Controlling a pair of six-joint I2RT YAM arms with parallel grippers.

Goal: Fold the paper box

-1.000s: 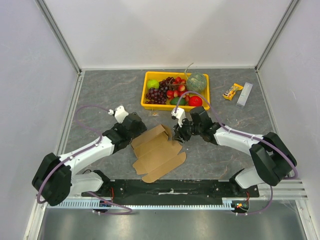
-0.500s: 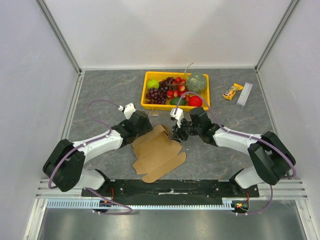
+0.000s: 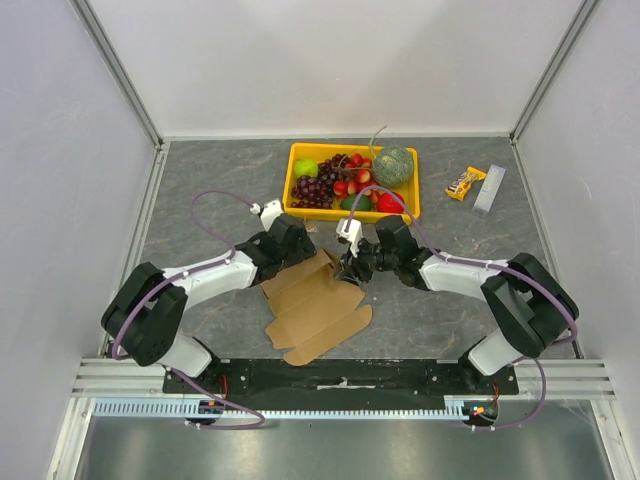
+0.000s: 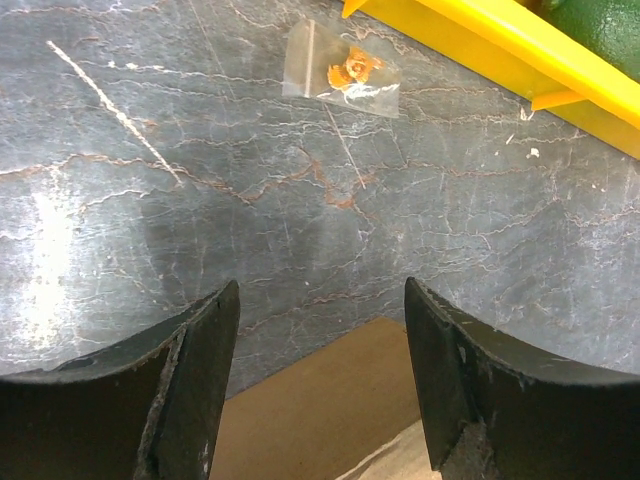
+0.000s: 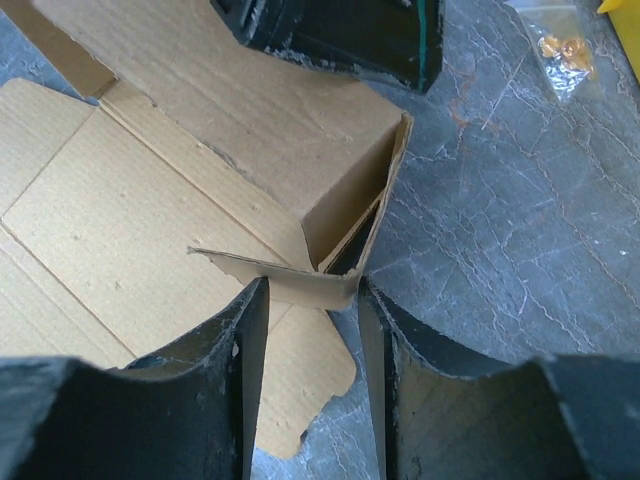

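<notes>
Touching raised flap of paper box (image 3: pixel 315 305) with right hand (image 5: pixel 312 290). Hovering left hand (image 4: pixel 320 292), spread wide and gripping nothing, over box's far edge. Lying mostly flat on table (image 3: pixel 200 190) between both arms, on the near side of yellow fruit tray (image 3: pixel 315 213).

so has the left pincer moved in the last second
Yes. The left pincer has shifted rightward in the top view, closer to the near-left corner of the yellow tray.
</notes>
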